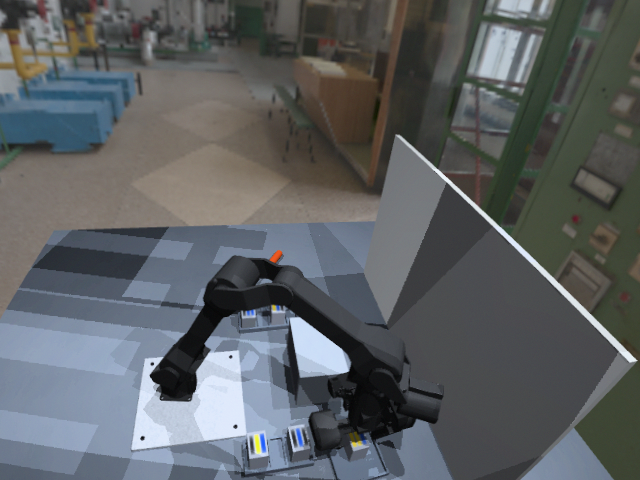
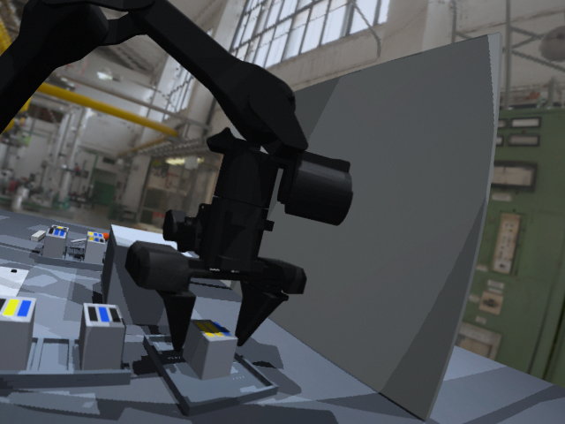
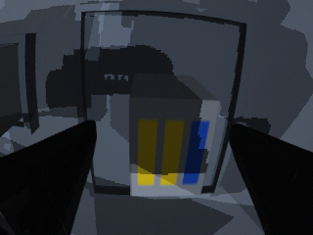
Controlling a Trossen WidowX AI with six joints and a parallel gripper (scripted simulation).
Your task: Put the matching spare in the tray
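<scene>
A grey block (image 1: 357, 450) (image 2: 212, 356) (image 3: 166, 110) with two yellow bars and one blue bar on top stands upright inside the shallow tray (image 2: 232, 399) (image 3: 196, 49). My gripper (image 2: 208, 347) (image 3: 166, 131) is open around it, with a gap on each side of the block. In the near rack (image 2: 68, 377), one spare (image 1: 257, 450) (image 2: 14, 337) shows black, yellow and blue bars, and another spare (image 1: 298, 444) (image 2: 102, 342) shows black, blue and black. I cannot make out the mounted unit or its printed back in these views.
A tall grey panel (image 1: 491, 330) (image 2: 387, 205) stands to the right of the arm. A box (image 1: 315, 343) (image 2: 131, 283) stands behind the gripper. Beyond it, a far rack holds two more spares, one left (image 1: 248, 316) (image 2: 55, 246) and one right (image 1: 277, 314) (image 2: 94, 251). An orange piece (image 1: 276, 256) lies further back.
</scene>
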